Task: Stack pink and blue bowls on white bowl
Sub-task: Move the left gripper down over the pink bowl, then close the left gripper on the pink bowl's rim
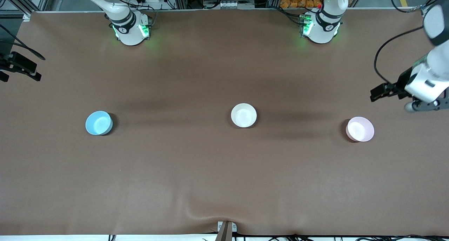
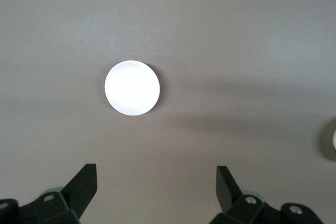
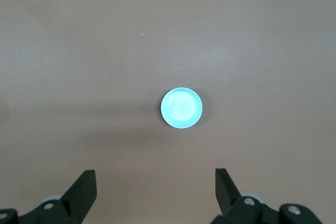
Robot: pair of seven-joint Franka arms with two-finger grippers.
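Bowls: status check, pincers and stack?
Left pincer and right pincer open, empty, high over table. Pink bowl, blue bowl, white bowl apart in a row, unstacked. Nothing between them.

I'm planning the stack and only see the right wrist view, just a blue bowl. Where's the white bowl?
Observer: The white bowl sits mid-table, between the blue bowl and a pink bowl.
Operator: Anything stacked yet?
Observer: No, all three stand apart, upright and empty.
Operator: My right end effector hangs open above the blue one. The left?
Observer: The left end effector is open too, above the table near the pink bowl, empty.
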